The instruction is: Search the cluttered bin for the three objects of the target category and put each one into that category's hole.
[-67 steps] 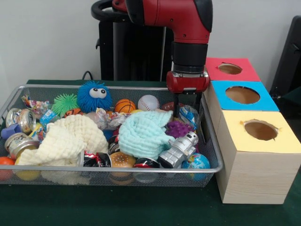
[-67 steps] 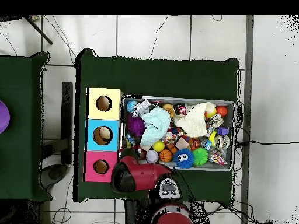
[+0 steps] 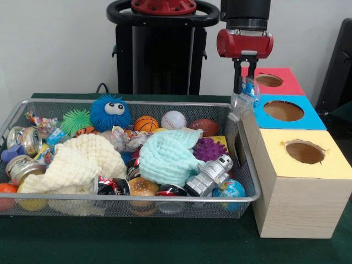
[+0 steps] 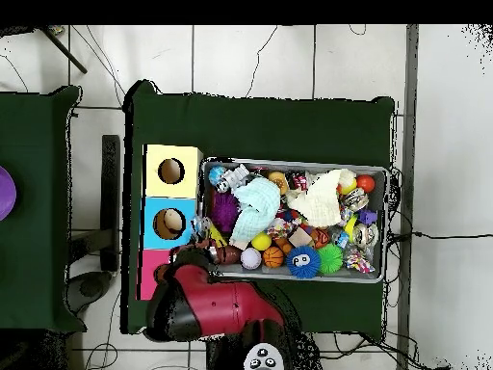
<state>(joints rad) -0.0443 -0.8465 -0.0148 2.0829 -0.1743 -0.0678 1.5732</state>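
- The bench (image 3: 165, 247), under its dark green cloth, carries everything, and neither the bin nor the boxes on it have shifted.
- The cluttered bin (image 3: 242, 165) keeps its jumble, though the far right corner where my tool was dipped moments ago now lies open, showing the purple spiky ball (image 3: 209, 148).
- The red-topped box (image 3: 286, 82) stands at the far end of the row, its hole (image 3: 269, 80) unobstructed.
- My arm (image 4: 207, 303) has swung up out of the bin toward the boxes, at about two o'clock from the bin's middle in the front view.
- My tool (image 3: 245, 88) is clamped on one clear plastic bottle (image 3: 246, 94), which dangles clear of the bin just beside the red box.
- I judge one target is found; what remains is carrying it over the hole at three o'clock and letting go.
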